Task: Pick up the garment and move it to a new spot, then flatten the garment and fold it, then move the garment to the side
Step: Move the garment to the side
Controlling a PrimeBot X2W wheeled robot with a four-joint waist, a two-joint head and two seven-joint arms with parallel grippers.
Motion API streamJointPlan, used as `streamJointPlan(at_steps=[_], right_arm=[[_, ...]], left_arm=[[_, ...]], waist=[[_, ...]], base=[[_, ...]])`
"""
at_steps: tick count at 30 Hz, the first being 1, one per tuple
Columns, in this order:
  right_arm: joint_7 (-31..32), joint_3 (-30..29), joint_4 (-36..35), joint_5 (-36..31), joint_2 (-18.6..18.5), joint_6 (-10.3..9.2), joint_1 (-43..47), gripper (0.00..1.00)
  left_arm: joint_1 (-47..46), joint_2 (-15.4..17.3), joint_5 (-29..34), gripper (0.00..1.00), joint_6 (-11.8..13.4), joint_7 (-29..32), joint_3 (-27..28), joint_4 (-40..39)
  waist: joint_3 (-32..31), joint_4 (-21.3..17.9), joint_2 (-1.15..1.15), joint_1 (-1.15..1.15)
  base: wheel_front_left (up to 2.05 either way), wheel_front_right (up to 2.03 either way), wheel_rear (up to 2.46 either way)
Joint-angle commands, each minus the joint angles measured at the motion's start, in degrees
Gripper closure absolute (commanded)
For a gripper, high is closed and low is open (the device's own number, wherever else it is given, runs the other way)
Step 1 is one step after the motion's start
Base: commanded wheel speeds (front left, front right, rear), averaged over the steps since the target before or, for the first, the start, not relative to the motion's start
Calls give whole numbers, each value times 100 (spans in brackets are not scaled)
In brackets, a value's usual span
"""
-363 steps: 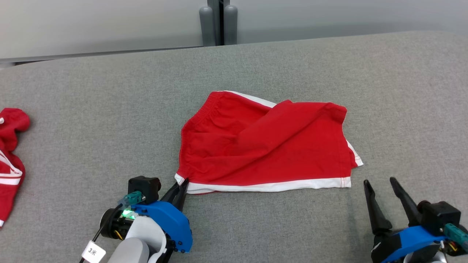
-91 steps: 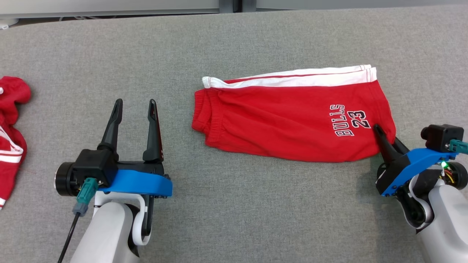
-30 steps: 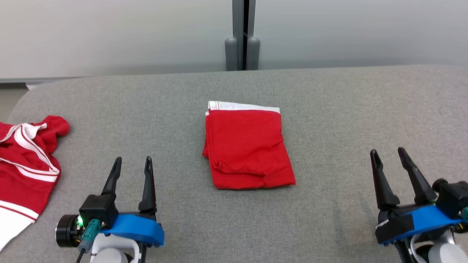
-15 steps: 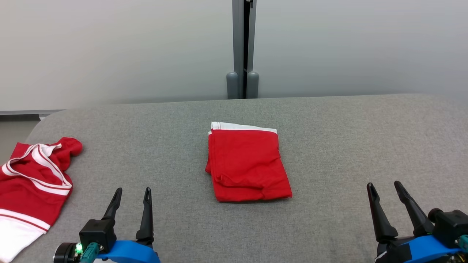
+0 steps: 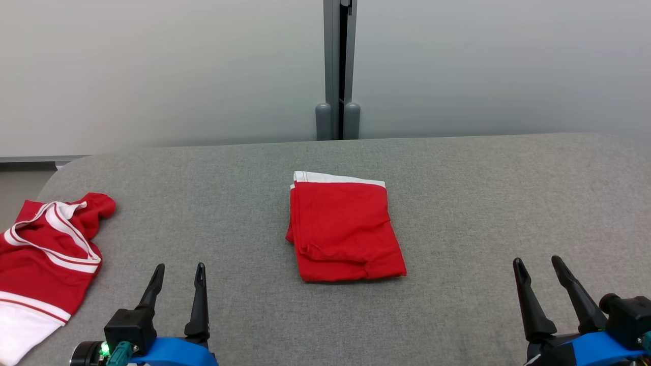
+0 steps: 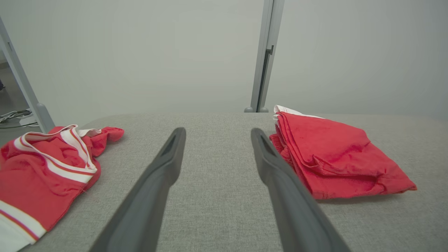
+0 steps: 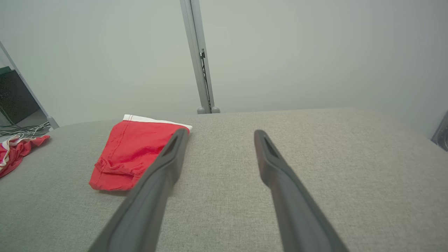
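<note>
- Shorts (image 5: pixel 346 229), red with a white band along the far edge, lie folded into a compact rectangle near the middle of the grey padded table (image 5: pixel 483 203).
- Their layers show along the near edge, where the cloth is a little rumpled; the white band faces the wall.
- At the lower left of the head view, the left gripper (image 5: pixel 180 266) points away from the robot, with its jaws spread wide and nothing between them.
- At the lower right, the right gripper (image 5: pixel 537 261) stands the same way, with its jaws wide apart and empty.
- Both grippers are well apart from the shorts, one on each side, and neither touches the cloth.
- In the left wrist view the shorts lie off to the right of the fingers, and bare table shows between them.
- In the right wrist view the shorts lie to the left, partly behind one finger.
- A second red garment (image 5: pixel 46 254) with white stripes lies crumpled at the left end of the table, well apart from the shorts.
- A grey post (image 5: pixel 336 66) stands against the pale wall behind the table.
</note>
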Motion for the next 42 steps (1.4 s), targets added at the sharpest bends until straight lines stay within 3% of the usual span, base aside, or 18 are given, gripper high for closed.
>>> streamJointPlan(at_steps=[1,7,15,22,29,33,34,35,36,37,42], right_arm=[[29,-22,-38,-29,26,0,68,0],[113,-74,-82,-8,36,0,23,0],[183,-16,362,103,-280,0,-637,0],[71,415,1330,312,-543,0,-1689,0],[-60,726,2389,580,-594,0,-2505,0],[170,816,3138,661,-622,0,-2795,0],[231,862,3269,713,-595,1,-2855,11],[282,868,3388,781,-549,0,-2904,53],[316,903,3482,810,-532,0,-2916,88],[323,950,3543,829,-538,0,-2925,100],[128,1153,3534,944,-548,0,-3008,100]], left_arm=[[-18,7,-27,0,31,-44,14,-4],[-202,-14,12,0,12,-101,-31,-2],[-801,-136,68,0,-61,-278,15,-143],[-1375,-363,201,0,-177,-369,57,-108],[-1616,-605,357,0,-315,-376,188,-153],[-1622,-740,485,0,-418,-378,303,-148],[-1612,-768,507,0,-453,-378,330,-142],[-1597,-793,538,0,-461,-378,353,-138],[-1576,-808,559,0,-485,-378,390,-131],[-1554,-829,587,0,-498,-379,421,-122],[-1416,-871,711,0,-541,-379,603,-92]], waist=[[10,7,0,0],[123,139,0,0],[919,628,0,0],[1638,1136,0,0],[1900,1391,0,0],[1916,1446,0,0],[1909,1449,0,0],[1898,1444,0,0],[1886,1427,0,0],[1869,1405,0,0],[1764,1139,0,0]], base=[[0,0,0],[0,0,0],[0,0,0],[0,0,0],[0,0,0],[0,0,0],[0,0,0],[0,0,0],[0,0,0],[0,0,0],[0,0,0]])
